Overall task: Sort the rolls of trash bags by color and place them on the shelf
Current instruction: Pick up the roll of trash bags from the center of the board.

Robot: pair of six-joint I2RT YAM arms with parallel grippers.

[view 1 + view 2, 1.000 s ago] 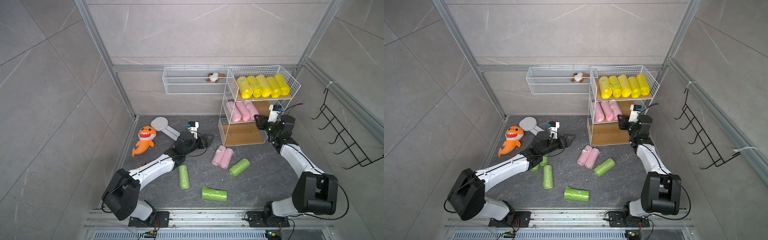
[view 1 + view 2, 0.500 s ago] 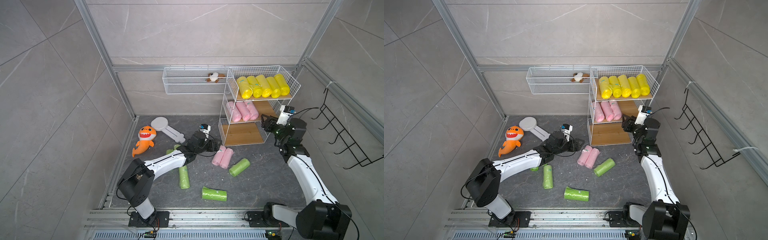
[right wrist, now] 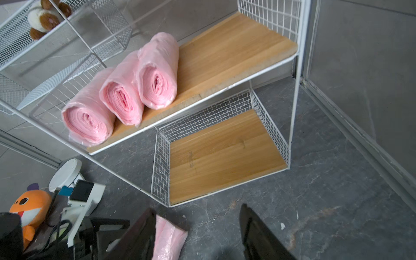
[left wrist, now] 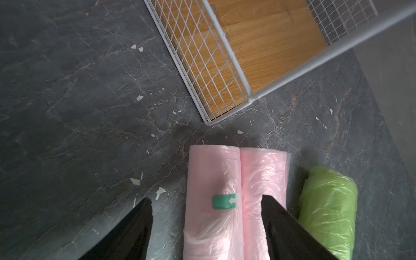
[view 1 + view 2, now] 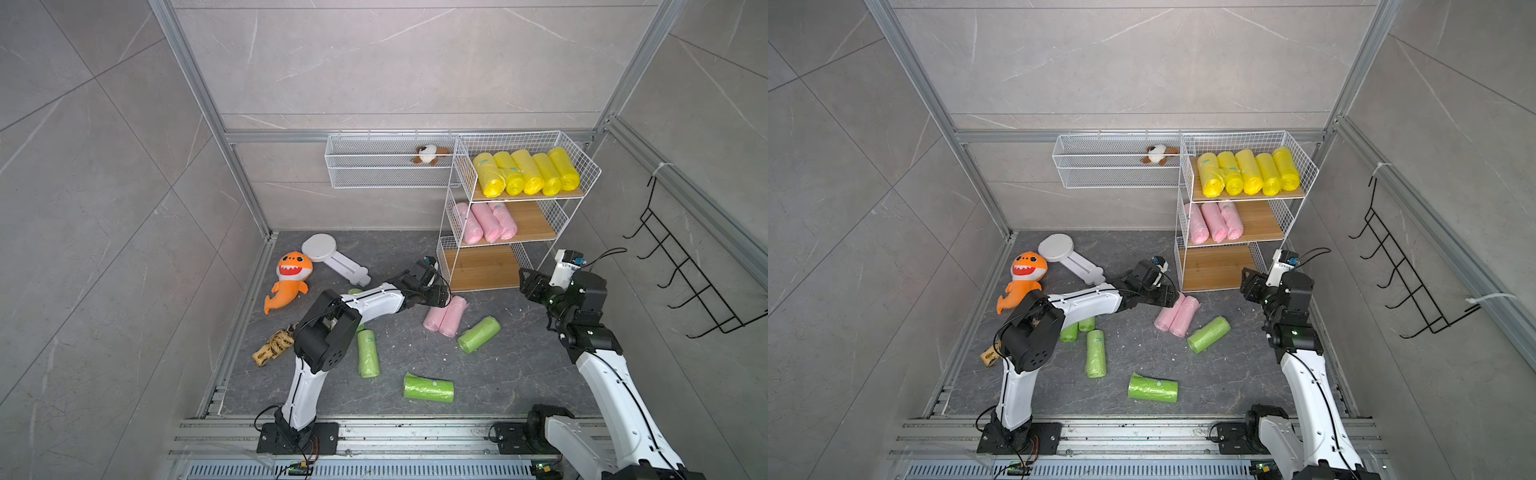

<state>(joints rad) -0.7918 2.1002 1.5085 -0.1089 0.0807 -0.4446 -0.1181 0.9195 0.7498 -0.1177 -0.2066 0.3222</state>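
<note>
The shelf (image 5: 482, 266) stands at the back right; its top tier holds several yellow rolls (image 5: 525, 172), its middle tier three pink rolls (image 3: 121, 94), and its bottom board is bare. Two pink rolls (image 5: 446, 318) lie side by side on the floor before it. My left gripper (image 4: 206, 198) hangs open just above them, one finger beside the stickered roll (image 4: 211, 175), the other over its neighbour (image 4: 263, 171). Green rolls (image 5: 478, 334) (image 5: 368, 353) (image 5: 428, 387) lie scattered on the floor. My right gripper (image 3: 197, 207) is open and empty, in front of the shelf's right side.
An orange shark plush (image 5: 291, 278) and a white round stand (image 5: 328, 253) lie at the back left. A long white wire basket (image 5: 374, 178) with a small plush hangs on the back wall. A black hook rack (image 5: 685, 282) hangs on the right wall. A brown patterned item (image 5: 274, 347) lies by the left arm.
My left arm has swung right from the floor's middle to above the two pink rolls. My right gripper has backed down and away from the middle tier, its jaws wider.
</note>
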